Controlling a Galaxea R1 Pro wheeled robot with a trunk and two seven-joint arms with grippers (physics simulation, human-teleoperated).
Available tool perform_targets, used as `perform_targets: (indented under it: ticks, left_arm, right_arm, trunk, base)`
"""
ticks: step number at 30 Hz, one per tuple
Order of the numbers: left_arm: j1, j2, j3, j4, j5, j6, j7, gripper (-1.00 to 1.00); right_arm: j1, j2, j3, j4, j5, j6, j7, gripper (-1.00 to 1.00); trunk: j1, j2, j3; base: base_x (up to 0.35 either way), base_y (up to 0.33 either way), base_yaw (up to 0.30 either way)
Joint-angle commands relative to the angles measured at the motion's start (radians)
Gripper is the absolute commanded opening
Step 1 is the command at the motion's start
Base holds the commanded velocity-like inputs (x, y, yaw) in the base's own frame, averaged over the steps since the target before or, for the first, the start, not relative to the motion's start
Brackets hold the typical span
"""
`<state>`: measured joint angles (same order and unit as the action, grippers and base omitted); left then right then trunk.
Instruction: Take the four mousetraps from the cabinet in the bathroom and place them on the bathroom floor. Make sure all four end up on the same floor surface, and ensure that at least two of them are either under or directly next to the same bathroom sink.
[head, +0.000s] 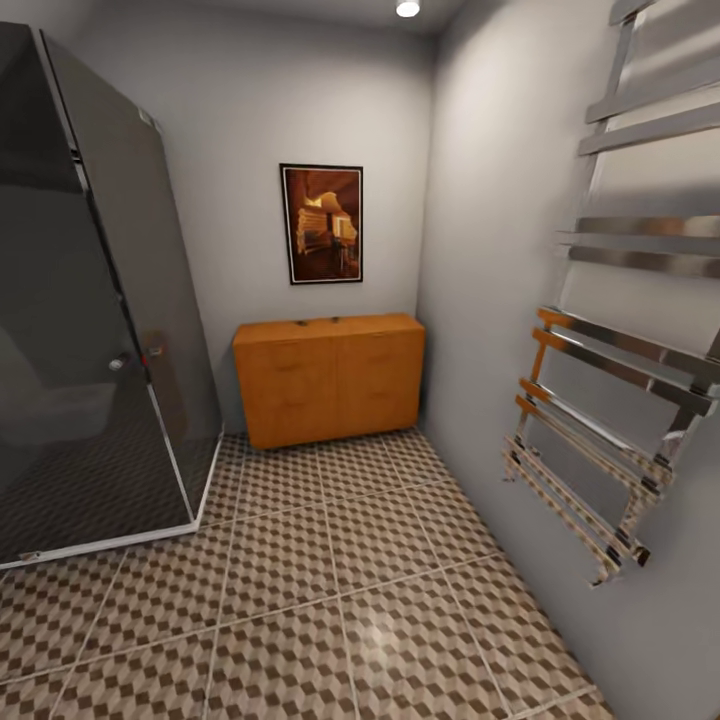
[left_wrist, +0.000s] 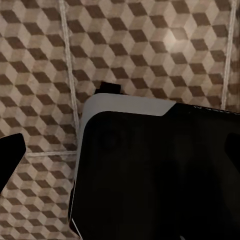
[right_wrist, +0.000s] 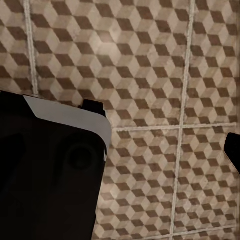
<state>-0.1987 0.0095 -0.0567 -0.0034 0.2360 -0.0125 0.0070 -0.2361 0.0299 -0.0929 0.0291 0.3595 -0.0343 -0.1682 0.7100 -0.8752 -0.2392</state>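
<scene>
The cabinet (head: 330, 378) stood against the far wall, in the right-hand corner, its right end touching the side wall. A picture (head: 321, 223) hung on the far wall above it. Two small things lay on the cabinet's top near the back edge, too small to tell. The shower stall (head: 95, 330) filled the left side, its near corner reaching forward onto the floor (head: 330, 590), just left of the cabinet. A towel rail (head: 610, 400) was fixed to the right wall, nearer than the cabinet. The floor stretched between stall and right wall.
</scene>
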Motion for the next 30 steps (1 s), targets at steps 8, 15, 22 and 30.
perform_targets:
  ticks: [8, 15, 22, 30]
  left_arm:
    - [-0.001, 0.000, -0.006, 0.000, 0.008, -0.001, 0.001, 1.00]
    - [-0.001, 0.000, -0.006, 0.000, 0.008, -0.001, 0.001, 1.00]
    - [-0.001, 0.000, -0.006, 0.000, 0.008, -0.001, 0.001, 1.00]
    - [-0.001, 0.000, -0.006, 0.000, 0.008, -0.001, 0.001, 1.00]
  right_arm:
    - [-0.002, -0.003, -0.008, 0.003, 0.011, -0.005, -0.005, 1.00]
    - [-0.002, -0.004, -0.007, 0.003, 0.012, -0.006, -0.005, 1.00]
    - [-0.001, -0.004, -0.007, 0.003, 0.013, -0.006, -0.005, 1.00]
    - [-0.002, -0.004, -0.007, 0.003, 0.013, -0.006, -0.005, 1.00]
  trunk:
    - [0.001, -0.001, -0.001]
    - [0.001, -0.001, -0.001]
    - [0.001, -0.001, -0.001]
    - [0.001, -0.001, -0.001]
  base:
    - [0.323, 0.000, 0.173]
    - [0.323, 0.000, 0.070]
    - [0.323, 0.000, 0.007]
    - [0.323, 0.000, 0.001]
